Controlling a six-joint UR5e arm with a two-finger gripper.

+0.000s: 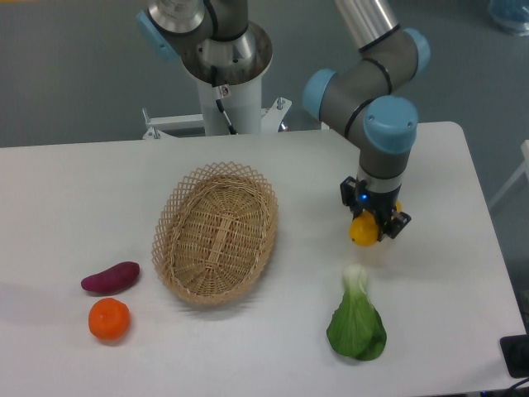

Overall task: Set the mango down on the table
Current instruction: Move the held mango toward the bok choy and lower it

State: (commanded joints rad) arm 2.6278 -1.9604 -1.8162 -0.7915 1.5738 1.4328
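The claw [374, 225] grips the mango [362, 230] just above the tabletop [446, 273]; lower it gently (clear of the bok choy [357, 324]), then release.

Silver-grey tubular arm [364, 50] with light-blue joint caps, black gripper [374, 217], small blue light.

Grey floor [74, 74] behind, even light.

Yellow mango [362, 231], white table [74, 198], tan latticed basket [216, 233]
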